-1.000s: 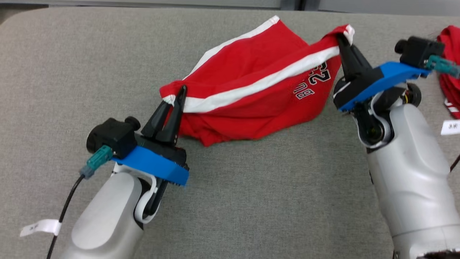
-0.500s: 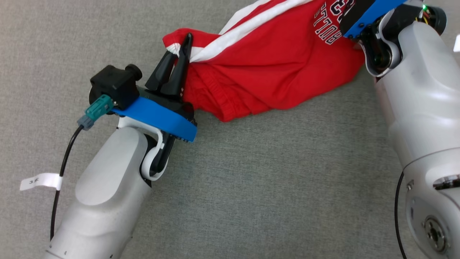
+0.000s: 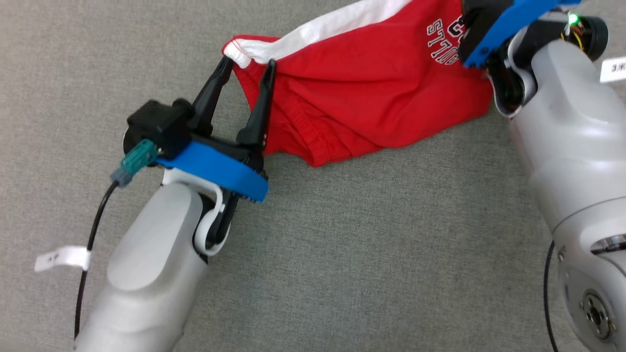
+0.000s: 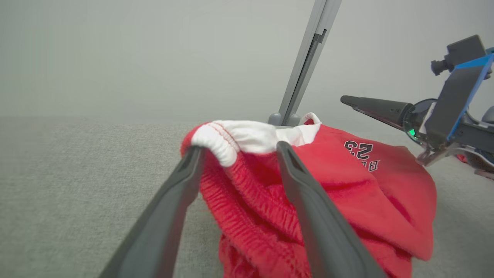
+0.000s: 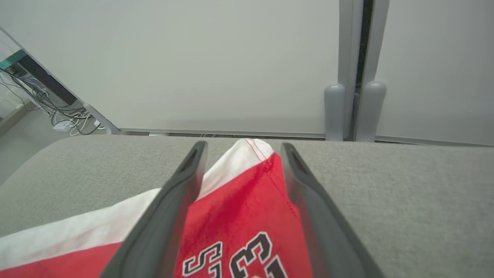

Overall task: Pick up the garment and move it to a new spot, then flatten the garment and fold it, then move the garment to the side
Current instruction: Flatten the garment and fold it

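Observation:
The garment (image 3: pixel 371 98) is a pair of red shorts with a white side stripe and black-and-white lettering. It lies crumpled on the grey table (image 3: pixel 367 254). My left gripper (image 3: pixel 247 68) stands open, and the white-trimmed waistband corner (image 4: pixel 231 139) sits loose between its fingers. In the left wrist view the left gripper (image 4: pixel 239 150) shows the same wide gap. My right gripper (image 5: pixel 243 148) is open too, with the garment's other corner (image 5: pixel 251 150) lying flat between its fingers. Its blue wrist plate (image 3: pixel 503 22) is at the head view's top right.
White label tags hang on the arm cables (image 3: pixel 61 257) (image 3: pixel 614 71). The table's back edge (image 5: pixel 386 141) runs close behind the right gripper, with a pale wall and a grey post (image 5: pixel 353 77) beyond. Loose wires (image 5: pixel 58 116) lie off the far left.
Both grippers were shut on the garment's corners and now stand open. The garment has sagged onto the table. The head camera tilted down, shifting the whole picture.

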{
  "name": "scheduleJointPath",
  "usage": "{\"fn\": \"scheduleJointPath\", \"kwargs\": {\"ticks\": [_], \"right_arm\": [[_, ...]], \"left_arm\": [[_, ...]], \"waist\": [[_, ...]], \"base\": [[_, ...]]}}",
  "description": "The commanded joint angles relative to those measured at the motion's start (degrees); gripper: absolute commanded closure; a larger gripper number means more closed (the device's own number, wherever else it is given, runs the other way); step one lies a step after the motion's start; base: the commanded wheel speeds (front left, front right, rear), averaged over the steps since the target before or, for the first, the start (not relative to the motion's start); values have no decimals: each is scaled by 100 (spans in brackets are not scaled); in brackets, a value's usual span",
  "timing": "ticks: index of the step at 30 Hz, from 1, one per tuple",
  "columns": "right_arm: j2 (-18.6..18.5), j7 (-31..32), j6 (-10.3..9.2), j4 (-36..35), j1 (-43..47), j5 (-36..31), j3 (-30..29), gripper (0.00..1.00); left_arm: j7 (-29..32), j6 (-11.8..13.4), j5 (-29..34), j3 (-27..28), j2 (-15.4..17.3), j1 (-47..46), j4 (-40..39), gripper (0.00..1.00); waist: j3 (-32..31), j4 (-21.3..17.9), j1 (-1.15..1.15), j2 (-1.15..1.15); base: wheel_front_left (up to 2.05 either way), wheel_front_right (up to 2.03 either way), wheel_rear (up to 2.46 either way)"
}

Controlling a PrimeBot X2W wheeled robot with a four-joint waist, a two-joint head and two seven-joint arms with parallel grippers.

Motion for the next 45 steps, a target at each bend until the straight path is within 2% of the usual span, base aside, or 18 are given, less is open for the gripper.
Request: {"fn": "scheduleJointPath", "kwargs": {"ticks": [1,8,16,24,30,31,32,33,38,45], "right_arm": [[-97,-51,2,23,145,-52,71,0],[-513,-169,2,49,597,-30,453,0],[-986,-13,2,101,1047,48,755,0],[-1063,277,2,152,1352,139,809,0],[-955,466,3,179,1535,153,926,0],[-918,502,3,182,1557,163,961,28],[-892,515,8,185,1576,180,987,84],[-878,527,8,186,1587,195,1006,100],[-821,351,3,87,1591,341,1077,100],[-679,-30,3,-177,1893,822,1101,100]], "left_arm": [[-24,-12,67,79,26,127,-76,0],[-24,-11,518,590,88,943,-559,0],[-25,-10,1130,1849,-76,1851,-1371,0],[-24,-10,1467,2702,-343,2393,-1702,0],[-24,-11,1571,2846,-442,2544,-1754,0],[-24,-11,1576,2862,-458,2559,-1754,0],[-24,-11,1577,2875,-471,2570,-1750,0],[-24,-11,1593,2883,-484,2575,-1740,0],[-25,-11,1648,2912,-510,2573,-1706,0],[-24,-11,1724,2910,-448,2664,-1648,0]], "waist": [[-86,-44,-1,0],[-415,-18,-1,0],[-590,172,-1,0],[-584,328,-1,0],[-590,416,-1,0],[-597,420,-1,0],[-605,421,-1,0],[-617,420,-1,0],[-718,342,-1,0],[-1030,4,-1,0]], "base": [[0,0,0],[0,0,0],[0,0,0],[0,0,0],[0,0,0],[0,0,0],[0,0,0],[0,0,0],[0,0,0],[0,0,0]]}}
